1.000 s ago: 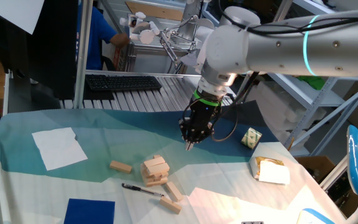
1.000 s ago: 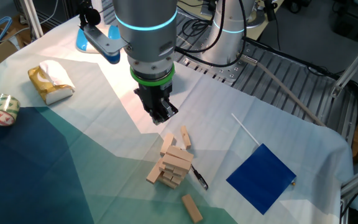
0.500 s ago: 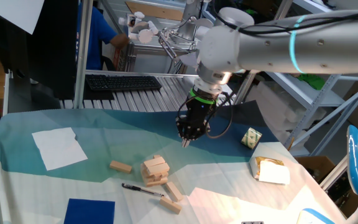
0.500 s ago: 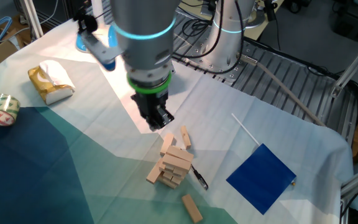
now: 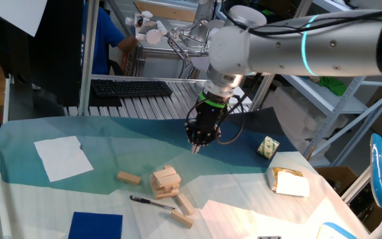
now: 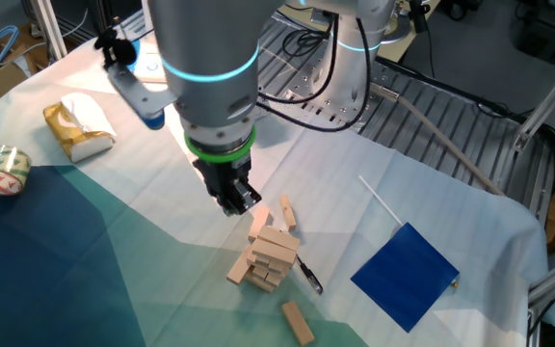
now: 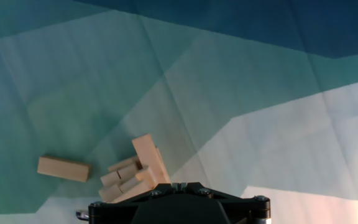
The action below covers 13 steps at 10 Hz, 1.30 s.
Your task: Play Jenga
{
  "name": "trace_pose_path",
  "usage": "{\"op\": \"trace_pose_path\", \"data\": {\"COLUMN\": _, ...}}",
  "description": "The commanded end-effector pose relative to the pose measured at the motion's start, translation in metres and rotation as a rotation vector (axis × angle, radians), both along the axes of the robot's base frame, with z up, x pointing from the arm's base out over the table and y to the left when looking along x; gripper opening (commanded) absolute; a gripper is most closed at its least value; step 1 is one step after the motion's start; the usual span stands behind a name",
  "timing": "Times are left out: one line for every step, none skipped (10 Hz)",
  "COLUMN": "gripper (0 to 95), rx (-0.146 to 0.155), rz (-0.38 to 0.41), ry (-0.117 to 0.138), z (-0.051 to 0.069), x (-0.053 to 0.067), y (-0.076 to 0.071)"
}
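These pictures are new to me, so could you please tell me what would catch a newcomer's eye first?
The big grey arm with its glowing teal ring dominates, its black hand hanging above the teal and white cloth, pointing down. Just below it sits a short uneven Jenga stack, with loose blocks scattered beside it and a black pen near its base. A dark blue square lies further off on the cloth.

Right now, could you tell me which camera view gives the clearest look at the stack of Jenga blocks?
The other fixed view shows the Jenga stack best: unobstructed, uneven layers visible, gripper above and beside it. One fixed view shows the stack smaller. The hand view shows it from above, partly cut off by the gripper housing.
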State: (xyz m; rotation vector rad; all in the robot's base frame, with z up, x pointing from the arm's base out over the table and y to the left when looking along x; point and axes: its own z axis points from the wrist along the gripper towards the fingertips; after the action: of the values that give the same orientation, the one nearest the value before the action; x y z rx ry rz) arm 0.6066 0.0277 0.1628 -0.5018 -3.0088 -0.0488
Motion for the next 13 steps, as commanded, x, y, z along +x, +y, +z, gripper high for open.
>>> {"op": "trace_pose_path", "data": {"gripper": 0.0, "rx": 0.004, "rz": 0.004, "ry": -0.020, "z": -0.001, "x": -0.002, "y": -0.002}}
{"op": "trace_pose_path", "data": {"gripper": 0.0, "rx": 0.004, "rz": 0.002, "ry": -0.025, "z": -0.003, "x": 0.000, "y": -0.002}}
{"op": "trace_pose_path", "data": {"gripper": 0.0, "rx": 0.003, "rz": -0.001, "ry": -0.028, "z": -0.004, "x": 0.002, "y": -0.003}}
{"op": "trace_pose_path", "data": {"gripper": 0.0, "rx": 0.003, "rz": -0.006, "ry": -0.031, "z": -0.003, "x": 0.010, "y": -0.006}}
{"op": "trace_pose_path", "data": {"gripper": 0.0, "rx": 0.008, "rz": -0.006, "ry": -0.030, "z": 0.001, "x": 0.013, "y": -0.009}}
{"op": "trace_pose_path", "data": {"gripper": 0.0, "rx": 0.009, "rz": -0.008, "ry": -0.028, "z": 0.002, "x": 0.015, "y": -0.010}}
{"op": "trace_pose_path", "data": {"gripper": 0.0, "rx": 0.007, "rz": -0.011, "ry": -0.029, "z": 0.003, "x": 0.015, "y": -0.010}}
{"op": "trace_pose_path", "data": {"gripper": 0.0, "rx": 0.003, "rz": -0.014, "ry": -0.030, "z": 0.003, "x": 0.015, "y": -0.010}}
{"op": "trace_pose_path", "data": {"gripper": 0.0, "rx": -0.004, "rz": -0.016, "ry": -0.029, "z": 0.003, "x": 0.015, "y": -0.010}}
{"op": "trace_pose_path", "data": {"gripper": 0.0, "rx": -0.005, "rz": -0.016, "ry": -0.028, "z": 0.003, "x": 0.015, "y": -0.010}}
{"op": "trace_pose_path", "data": {"gripper": 0.0, "rx": -0.004, "rz": -0.016, "ry": -0.028, "z": 0.003, "x": 0.015, "y": -0.010}}
{"op": "trace_pose_path", "data": {"gripper": 0.0, "rx": -0.001, "rz": -0.017, "ry": -0.028, "z": 0.003, "x": 0.015, "y": -0.010}}
{"op": "trace_pose_path", "data": {"gripper": 0.0, "rx": 0.000, "rz": -0.020, "ry": -0.030, "z": 0.003, "x": 0.015, "y": -0.010}}
